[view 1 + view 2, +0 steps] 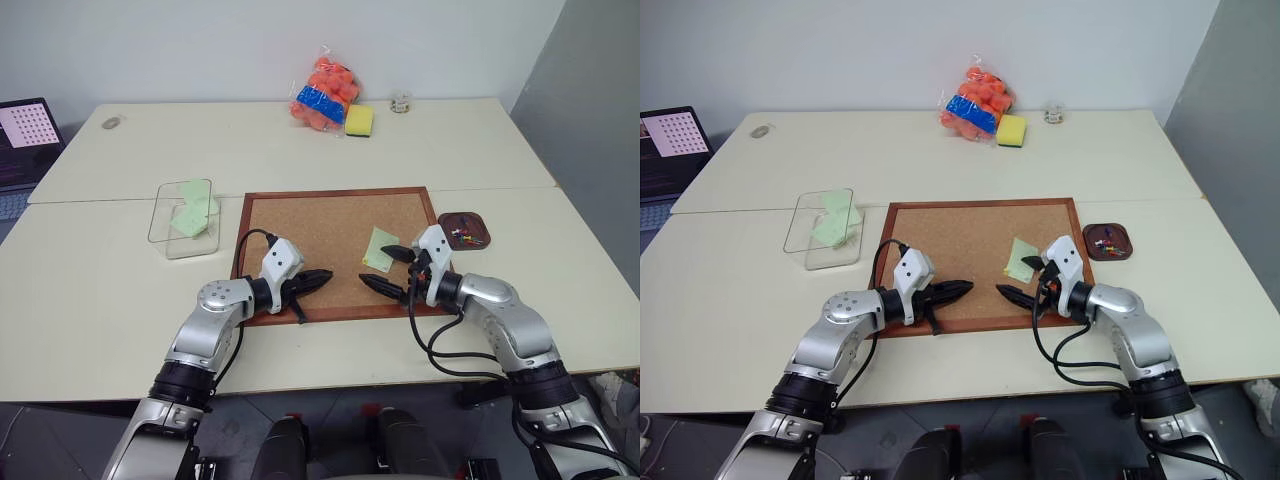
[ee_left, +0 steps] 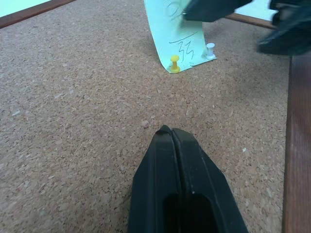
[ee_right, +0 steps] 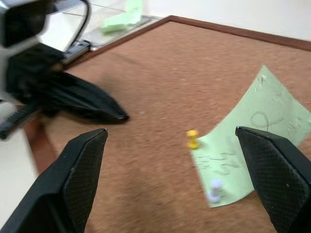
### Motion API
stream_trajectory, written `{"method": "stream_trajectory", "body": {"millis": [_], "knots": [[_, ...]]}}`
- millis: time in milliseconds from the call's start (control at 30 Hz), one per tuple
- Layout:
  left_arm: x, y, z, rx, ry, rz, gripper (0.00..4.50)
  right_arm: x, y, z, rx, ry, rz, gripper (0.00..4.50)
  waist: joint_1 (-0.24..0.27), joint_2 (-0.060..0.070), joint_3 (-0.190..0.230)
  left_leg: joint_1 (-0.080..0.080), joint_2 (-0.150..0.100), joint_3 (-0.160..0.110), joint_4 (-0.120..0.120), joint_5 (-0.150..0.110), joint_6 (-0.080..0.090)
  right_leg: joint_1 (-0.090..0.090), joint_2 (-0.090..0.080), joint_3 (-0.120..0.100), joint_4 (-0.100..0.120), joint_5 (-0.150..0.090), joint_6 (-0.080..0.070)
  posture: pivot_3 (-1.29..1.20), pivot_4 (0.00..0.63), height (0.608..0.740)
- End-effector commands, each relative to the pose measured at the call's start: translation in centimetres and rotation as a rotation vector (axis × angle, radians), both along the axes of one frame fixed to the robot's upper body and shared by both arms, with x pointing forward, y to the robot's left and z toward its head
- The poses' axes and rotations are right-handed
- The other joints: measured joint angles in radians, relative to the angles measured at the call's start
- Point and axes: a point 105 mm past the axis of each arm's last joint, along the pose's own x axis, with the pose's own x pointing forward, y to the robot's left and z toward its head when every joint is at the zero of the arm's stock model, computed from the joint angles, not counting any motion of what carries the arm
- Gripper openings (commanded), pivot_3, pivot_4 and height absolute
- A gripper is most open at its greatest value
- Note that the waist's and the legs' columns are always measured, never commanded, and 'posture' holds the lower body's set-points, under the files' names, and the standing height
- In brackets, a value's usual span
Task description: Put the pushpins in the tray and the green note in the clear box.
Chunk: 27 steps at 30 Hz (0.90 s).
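Note:
A green note (image 1: 380, 247) lies on the right half of the corkboard, held by a yellow pushpin (image 3: 193, 138) and a white pushpin (image 3: 214, 190) along its near edge. My right gripper (image 1: 378, 266) is open just in front of that edge, its fingers spread to either side of the pins and touching nothing. My left gripper (image 1: 326, 278) is shut and empty, low over the board's front left, pointing toward the note. The brown tray (image 1: 443, 225) to the right of the board holds several coloured pushpins (image 1: 468, 236). The clear box (image 1: 160, 225) to the left holds green notes (image 1: 195, 215).
The wood-framed corkboard (image 1: 300, 225) lies mid-table near the front edge. At the back stand a bag of orange items (image 1: 323, 92), a yellow sponge (image 1: 359, 120) and a small jar (image 1: 401, 101). A laptop (image 1: 25, 140) sits at the far left.

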Motion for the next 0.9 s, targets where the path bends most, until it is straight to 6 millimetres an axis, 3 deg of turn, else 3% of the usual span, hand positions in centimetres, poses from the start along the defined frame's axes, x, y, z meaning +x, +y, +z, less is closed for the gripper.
{"method": "stream_trajectory", "body": {"millis": [33, 200, 333, 900], "knots": [[-0.4, 0.5, -0.7, 0.027, 0.017, 0.008, 0.00, 0.4, 0.0, 0.2, -0.027, -0.051, 0.008, 4.48, 0.000, 0.000, 0.000, 0.000, 0.000, 0.000, 0.000, 0.000, 0.000, 0.000, 0.000, 0.000, 0.000, 0.000, 0.000, 0.00, 0.150, 0.740], [-0.4, 0.8, -0.7, 0.030, 0.016, 0.018, 0.00, 0.4, -0.1, -0.6, -0.044, -0.043, 0.011, 4.48, -0.001, 0.000, 0.000, 0.000, 0.000, 0.000, 0.000, 0.000, 0.000, 0.000, 0.000, 0.000, 0.000, 0.000, 0.000, 0.00, 0.150, 0.740], [-0.3, 0.8, -0.7, 0.030, 0.014, 0.020, 0.00, 0.4, 0.4, -0.9, -0.048, -0.034, 0.018, 3.90, -0.002, 0.000, 0.000, 0.000, 0.000, 0.000, 0.000, 0.000, 0.000, 0.000, 0.000, 0.000, 0.000, 0.000, 0.000, 0.00, 0.150, 0.740], [-0.1, 0.8, -0.6, 0.032, 0.006, 0.024, 0.00, 1.0, 0.5, -1.7, -0.062, -0.029, 0.003, 0.39, -0.002, 0.000, 0.000, 0.000, 0.000, 0.000, 0.000, 0.000, 0.000, 0.000, 0.000, 0.000, 0.000, 0.000, 0.000, 0.00, 0.150, 0.740]]}}
